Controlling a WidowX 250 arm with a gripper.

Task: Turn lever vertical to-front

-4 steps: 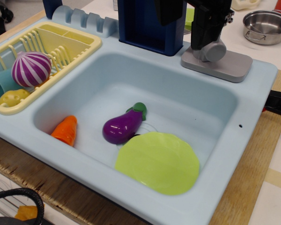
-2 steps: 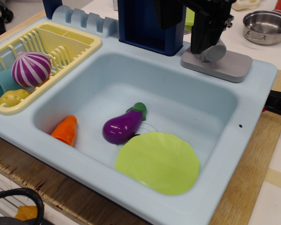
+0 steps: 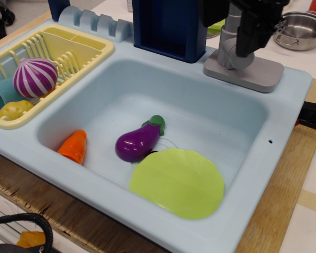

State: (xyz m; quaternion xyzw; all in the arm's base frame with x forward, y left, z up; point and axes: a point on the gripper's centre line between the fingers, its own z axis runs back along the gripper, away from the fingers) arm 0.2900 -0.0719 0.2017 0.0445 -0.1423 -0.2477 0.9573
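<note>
You will find nothing to read here: no text, label, brand, number or sign shows on any surface. The light blue sink (image 3: 284, 100), the dark blue block (image 3: 168, 26), the lever (image 3: 229, 39) and its grey base plate (image 3: 258, 74) are all plain. The yellow dish rack (image 3: 95, 50) and the steel pot (image 3: 300, 29) carry no markings either.

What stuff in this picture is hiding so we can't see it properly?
- End effector: its top is cut off by the upper edge, and its fingertips blend into its dark body, so open or shut is unclear.
- Lever: partly covered by the end effector.
- Blue block: top cut off by the edge.
- Pot: partly behind the end effector.
- Teal cup: cut off at the left edge.
</note>
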